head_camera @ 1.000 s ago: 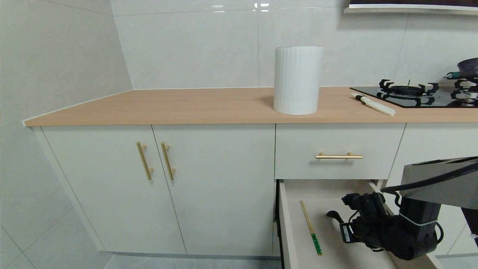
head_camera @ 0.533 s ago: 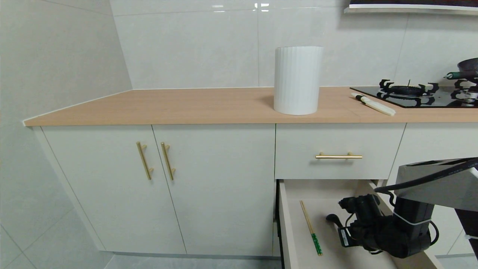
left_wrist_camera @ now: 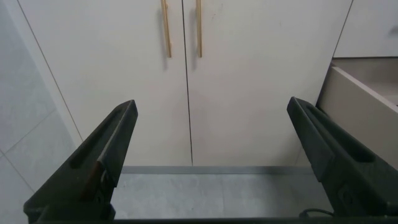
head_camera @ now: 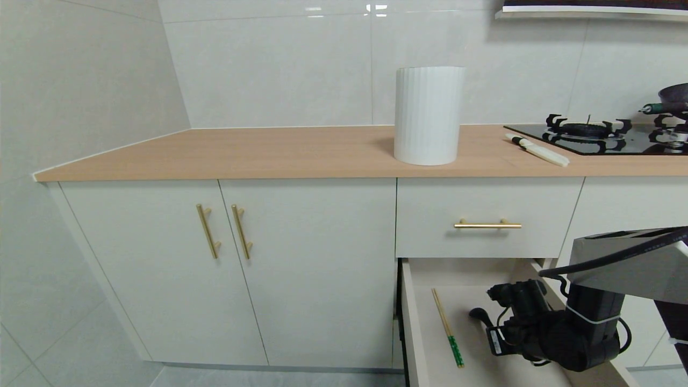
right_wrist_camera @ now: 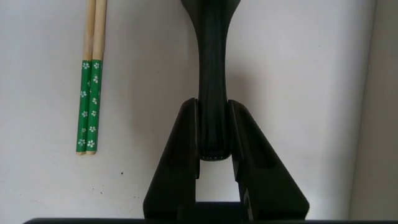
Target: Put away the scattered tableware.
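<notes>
My right gripper point(right_wrist_camera: 214, 127) is closed tight on the handle of the black spoon point(right_wrist_camera: 211, 62), held low inside the open drawer point(head_camera: 411, 317). In the head view, the green-tipped chopsticks point(head_camera: 446, 328) lie flat on the drawer floor at nine o'clock from the spoon, apart from it. My left gripper point(left_wrist_camera: 211, 107) is spread wide and empty, facing the cabinet doors point(left_wrist_camera: 249, 62). Up on the counter point(head_camera: 269, 153), a knife point(head_camera: 536, 149) lies at three o'clock from the white canister point(head_camera: 429, 115).
</notes>
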